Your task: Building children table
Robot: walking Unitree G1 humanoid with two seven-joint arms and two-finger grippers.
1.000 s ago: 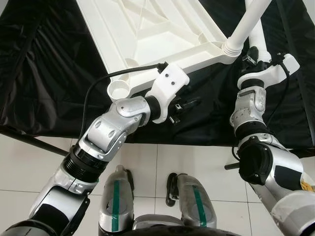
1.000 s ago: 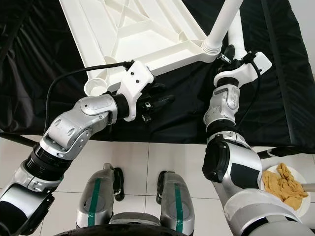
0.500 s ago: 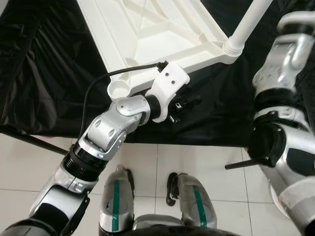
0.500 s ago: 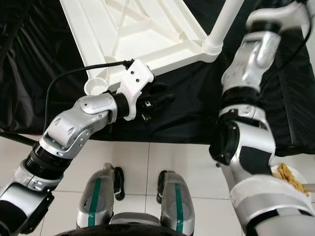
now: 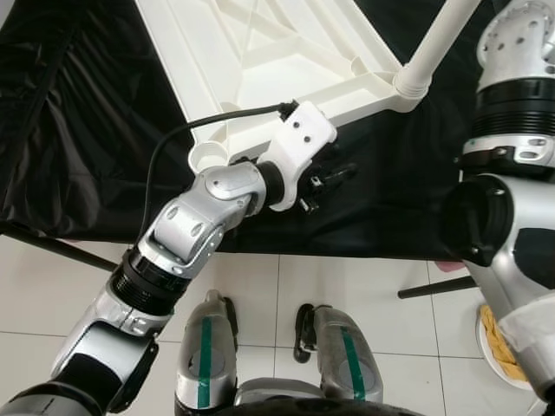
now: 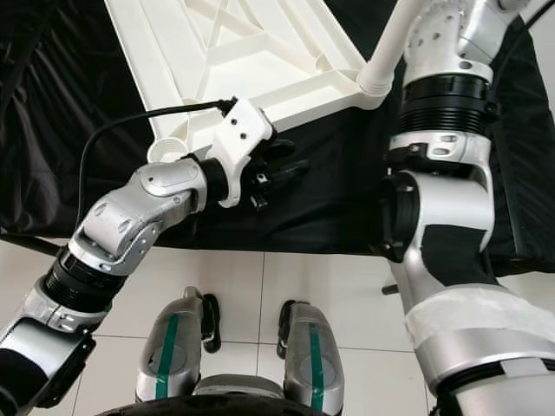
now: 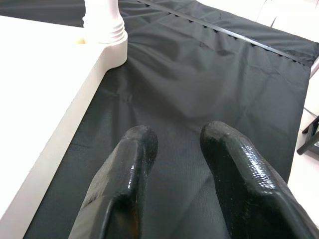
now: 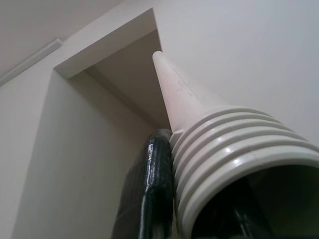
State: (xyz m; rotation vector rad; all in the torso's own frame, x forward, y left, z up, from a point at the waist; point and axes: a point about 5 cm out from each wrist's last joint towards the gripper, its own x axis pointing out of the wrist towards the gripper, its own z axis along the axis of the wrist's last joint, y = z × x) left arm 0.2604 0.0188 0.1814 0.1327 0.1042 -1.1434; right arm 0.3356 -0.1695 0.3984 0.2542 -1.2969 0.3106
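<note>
Against right end effector (image 8: 164, 199): table leg (image 8: 199, 119)

Bright even daylight, sharp frames, soft shadows, slight edge distortion

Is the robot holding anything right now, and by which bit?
The right gripper clamps a loose white table leg near its ribbed, threaded end. The left gripper holds nothing, open over the black cloth.

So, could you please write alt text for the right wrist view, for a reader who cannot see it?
The right tool holds a white plastic table leg, seen from its ribbed, threaded open end, with one black finger pressed against its side. The leg tapers upward toward a pale ceiling with a rectangular recess.
</note>
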